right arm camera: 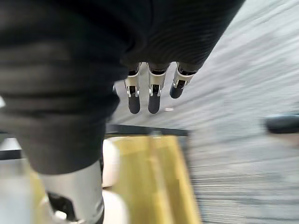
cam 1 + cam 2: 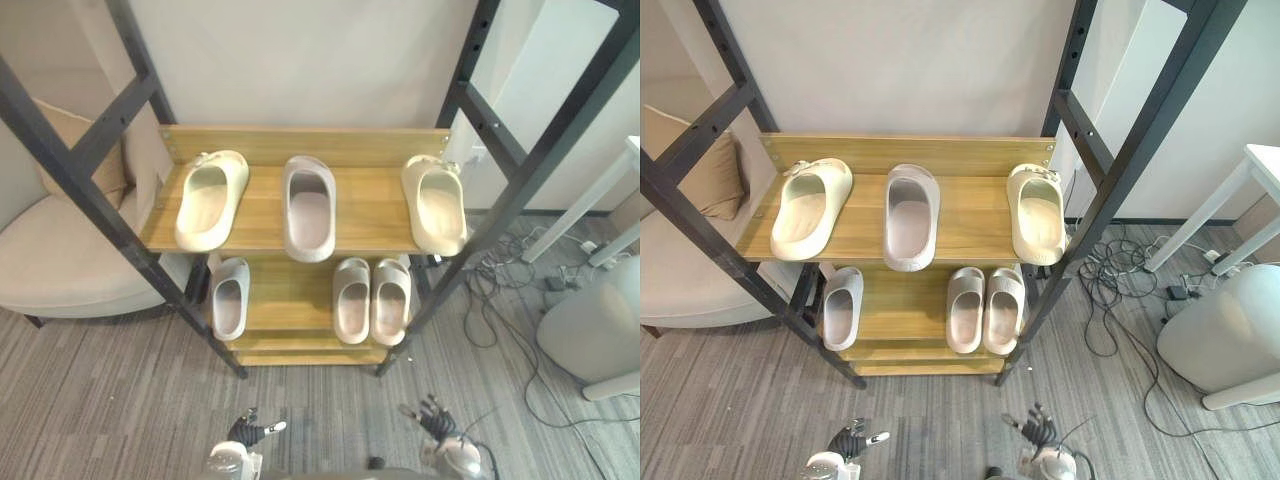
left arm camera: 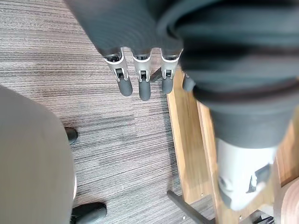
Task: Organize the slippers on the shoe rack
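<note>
Left eye view: the shoe rack stands on grey carpet, with a pale armchair to its left. Three slippers lie apart on its upper shelf: a left cream slipper, a middle grey slipper and a right cream slipper. On the lower shelf a lone grey slipper lies at the left and a grey pair lies side by side at the right. The left hand and the right hand hang near, well apart from the rack.

Right eye view: a rounded grey object sits on the carpet, right of the rack.

Left wrist view: the left hand's fingers are straight and released, grasping nothing, over carpet beside a wooden board.

Right wrist view: the right hand's fingers are likewise straight and empty.
</note>
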### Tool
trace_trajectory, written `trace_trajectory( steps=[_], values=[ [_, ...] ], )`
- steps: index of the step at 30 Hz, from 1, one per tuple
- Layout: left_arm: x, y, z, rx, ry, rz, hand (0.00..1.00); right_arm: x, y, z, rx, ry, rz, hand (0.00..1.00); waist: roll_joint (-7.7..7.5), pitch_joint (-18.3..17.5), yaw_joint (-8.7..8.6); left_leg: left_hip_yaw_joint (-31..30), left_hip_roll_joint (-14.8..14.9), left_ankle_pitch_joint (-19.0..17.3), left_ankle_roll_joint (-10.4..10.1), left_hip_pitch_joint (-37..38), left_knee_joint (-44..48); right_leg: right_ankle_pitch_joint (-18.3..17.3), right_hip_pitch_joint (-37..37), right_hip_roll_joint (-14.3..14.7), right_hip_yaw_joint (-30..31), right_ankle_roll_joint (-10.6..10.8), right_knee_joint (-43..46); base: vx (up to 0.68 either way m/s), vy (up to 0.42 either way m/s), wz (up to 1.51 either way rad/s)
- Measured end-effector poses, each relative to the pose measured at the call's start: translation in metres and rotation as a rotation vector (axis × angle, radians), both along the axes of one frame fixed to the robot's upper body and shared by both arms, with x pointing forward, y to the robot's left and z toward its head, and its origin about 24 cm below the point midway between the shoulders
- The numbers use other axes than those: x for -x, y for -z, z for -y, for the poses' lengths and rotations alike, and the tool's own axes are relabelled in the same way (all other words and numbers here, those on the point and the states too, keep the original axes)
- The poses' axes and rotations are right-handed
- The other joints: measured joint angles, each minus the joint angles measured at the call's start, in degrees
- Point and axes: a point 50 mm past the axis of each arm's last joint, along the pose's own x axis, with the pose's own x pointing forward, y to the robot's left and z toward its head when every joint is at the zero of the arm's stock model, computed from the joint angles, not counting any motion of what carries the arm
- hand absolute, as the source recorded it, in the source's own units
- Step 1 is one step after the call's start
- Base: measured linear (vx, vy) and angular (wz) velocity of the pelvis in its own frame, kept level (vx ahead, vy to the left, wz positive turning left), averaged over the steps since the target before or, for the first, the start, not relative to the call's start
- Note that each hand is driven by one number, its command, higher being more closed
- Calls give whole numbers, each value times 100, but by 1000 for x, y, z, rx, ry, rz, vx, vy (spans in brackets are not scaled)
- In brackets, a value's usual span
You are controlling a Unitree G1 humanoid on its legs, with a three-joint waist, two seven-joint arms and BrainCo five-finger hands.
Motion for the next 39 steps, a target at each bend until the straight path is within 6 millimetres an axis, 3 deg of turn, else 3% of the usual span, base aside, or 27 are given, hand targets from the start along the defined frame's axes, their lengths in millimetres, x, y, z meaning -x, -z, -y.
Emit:
trace_trajectory(
  steps=[8, 9, 11, 13, 14, 15, 16, 17, 20, 31, 39],
  values=[
    [0, 0, 1, -11, 14, 2, 0, -50, -59, 0, 70, -21, 312, 0, -16, -7, -2, -1, 5, 248, 67, 36, -425, 51, -275, 3, 105, -12, 228, -95, -39, -4],
    [0, 0, -2, -20, 16, 0, 0, -61, -80, 1, 84, -30, 396, 0, -34, 2, -12, -4, -3, 274, 68, 31, -467, 59, -304, -6, 108, 0, 238, -62, -37, -6],
    [-1, -1, -2, -21, 24, 10, 0, -80, -152, 14, 188, -103, 689, 0, -51, -4, -20, 17, -19, 299, 83, 42, -507, 89, -389, -7, 164, -4, 294, -20, -11, -4],
    [0, -1, -2, -19, 24, 12, 0, -82, -203, 21, 274, -209, 901, 0, -116, -56, -10, 24, -49, 304, 89, 60, -498, 90, -376, -8, 177, -3, 300, 20, 0, -3],
    [2, -1, -5, -23, 27, 6, 0, -72, -223, 9, 237, -275, 1020, 0, -176, -98, -42, 27, -35, 304, 89, 80, -497, 88, -370, 6, 219, -2, 302, 39, -2, -7],
    [3, -1, -5, -24, 29, 6, 0, -69, -225, 5, 227, -286, 1034, 0, -179, -100, -42, 28, -32, 304, 89, 84, -497, 88, -370, 10, 233, -3, 303, 44, -7, -11],
    [4, 0, -5, -25, 36, 6, 0, -61, -226, -12, 169, -330, 1071, 0, -201, -110, -52, 29, -23, 303, 89, 95, -497, 88, -367, 20, 266, -3, 306, 35, -26, -18],
    [4, 0, -5, -20, 46, 2, 0, -52, -215, -36, 91, -381, 1052, 0, -209, -111, -81, 30, 5, 302, 90, 129, -500, 87, -348, 25, 318, -5, 318, 14, -29, -23],
    [3, 0, -1, -9, 53, 7, 0, -44, -197, -77, 76, -515, 970, 0, -203, -106, -75, 10, -22, 293, 98, 140, -500, 83, -341, 6, 349, -3, 336, -33, -11, -4],
    [6, 0, -7, -15, 22, 6, 0, -43, -218, -73, 170, -485, 1061, 0, -255, -131, -26, -212, -125, 258, 157, 310, -514, -101, -185, -142, 240, 86, 603, -25, -4, 9],
    [5, 0, -7, -12, 23, 9, 0, -60, -244, -75, 197, -444, 1178, 0, -249, -118, -9, -298, -176, 278, 184, 302, -522, -120, -177, -183, 257, 93, 598, 43, 4, 6]
  ],
)
